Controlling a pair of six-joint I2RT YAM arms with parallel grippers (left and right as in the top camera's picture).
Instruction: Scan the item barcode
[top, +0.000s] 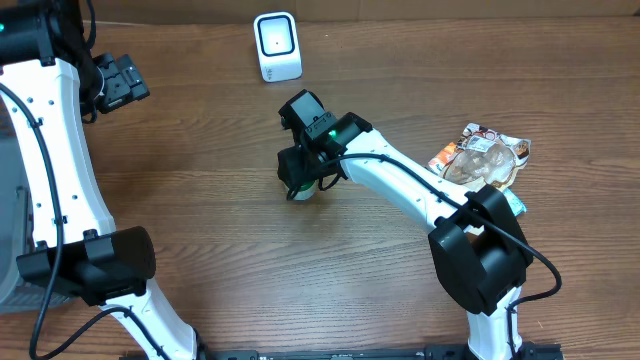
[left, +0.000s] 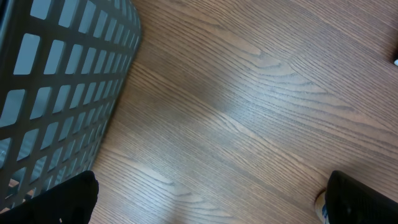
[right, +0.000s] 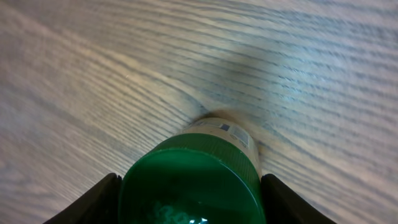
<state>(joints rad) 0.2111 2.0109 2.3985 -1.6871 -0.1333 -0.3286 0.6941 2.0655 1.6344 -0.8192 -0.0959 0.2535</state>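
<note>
Left arm (top: 50, 150) runs up the left edge and folds at the top-left corner. Left gripper (top: 122, 80) is clear of the table with its fingers (left: 62, 199) spread wide and nothing between them. Right arm (top: 400, 185) stretches from bottom right to mid-table, wrist pitched down. Right gripper (top: 298, 182) straddles the bottle (right: 193, 186), and both fingers (right: 102, 196) look pressed against the cap.

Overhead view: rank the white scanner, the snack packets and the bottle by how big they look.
1. snack packets
2. white scanner, somewhat smaller
3. bottle, mostly hidden under the right gripper, so its rank is unsure
</note>
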